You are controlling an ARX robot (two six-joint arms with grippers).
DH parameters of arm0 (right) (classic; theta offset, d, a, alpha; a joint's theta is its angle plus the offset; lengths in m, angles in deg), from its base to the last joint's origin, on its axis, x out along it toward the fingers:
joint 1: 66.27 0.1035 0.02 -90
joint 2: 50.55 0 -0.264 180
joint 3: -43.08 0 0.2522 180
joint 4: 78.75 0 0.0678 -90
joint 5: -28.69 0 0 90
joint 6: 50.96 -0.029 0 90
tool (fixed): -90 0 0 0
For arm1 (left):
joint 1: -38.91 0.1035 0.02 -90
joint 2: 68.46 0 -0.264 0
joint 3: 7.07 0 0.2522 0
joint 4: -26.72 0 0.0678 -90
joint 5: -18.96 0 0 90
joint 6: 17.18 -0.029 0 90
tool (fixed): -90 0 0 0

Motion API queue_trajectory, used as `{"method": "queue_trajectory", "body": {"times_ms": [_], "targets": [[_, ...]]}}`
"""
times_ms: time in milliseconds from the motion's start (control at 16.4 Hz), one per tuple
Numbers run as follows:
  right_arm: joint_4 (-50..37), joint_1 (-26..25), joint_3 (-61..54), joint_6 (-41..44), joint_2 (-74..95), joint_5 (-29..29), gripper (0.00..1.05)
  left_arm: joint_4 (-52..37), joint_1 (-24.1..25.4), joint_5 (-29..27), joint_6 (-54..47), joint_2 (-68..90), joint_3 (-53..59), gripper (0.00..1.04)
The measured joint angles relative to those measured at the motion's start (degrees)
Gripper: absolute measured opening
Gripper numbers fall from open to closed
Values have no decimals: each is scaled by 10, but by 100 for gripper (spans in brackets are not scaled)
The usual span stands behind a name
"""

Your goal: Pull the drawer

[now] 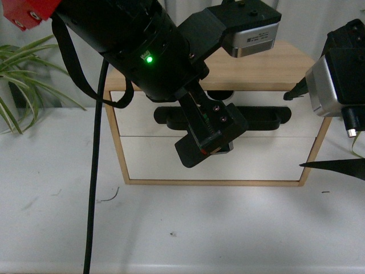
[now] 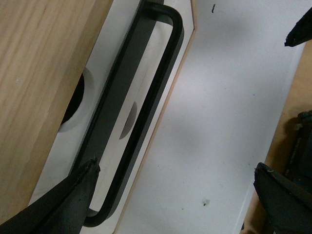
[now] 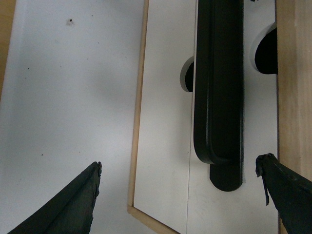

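The drawer (image 1: pixel 137 114) is the upper white front of a small wooden cabinet (image 1: pixel 268 65), shut flush. It carries a long black bar handle (image 1: pixel 265 117) below a half-round notch (image 1: pixel 223 93). My left arm hangs in front of the handle's middle. In the left wrist view the left gripper (image 2: pixel 175 170) is open. One finger (image 2: pixel 73 195) lies over the end of the handle (image 2: pixel 146 97), the other over the table. My right gripper (image 1: pixel 295 130) is open at the cabinet's right end. In its wrist view the right gripper (image 3: pixel 179 162) has the end of the handle (image 3: pixel 218 87) between its fingertips, untouched.
A plain white drawer front (image 1: pixel 256 160) without a handle sits below. The cabinet stands on a white table (image 1: pixel 228 228). A green plant (image 1: pixel 17 74) is at the far left. A black cable (image 1: pixel 94 188) hangs from the left arm down to the front edge.
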Motion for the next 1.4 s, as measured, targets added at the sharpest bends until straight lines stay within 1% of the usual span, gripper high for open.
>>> {"method": "queue_trajectory", "body": {"times_ms": [183, 426, 792, 1279, 1401], "targets": [[-8, 4, 3, -7, 19, 0, 98, -15, 9, 2, 3, 14, 0, 98], [-33, 26, 31, -29, 73, 3, 98, -40, 24, -2, 2, 43, 0, 98], [-63, 33, 43, -45, 110, 2, 98, -48, 24, -1, 2, 68, 0, 98], [-63, 34, 33, -42, 120, -6, 98, -60, 23, 10, -2, 71, 9, 98], [-66, 40, 30, -46, 124, -7, 98, -60, 21, 14, -3, 71, 11, 98]]}}
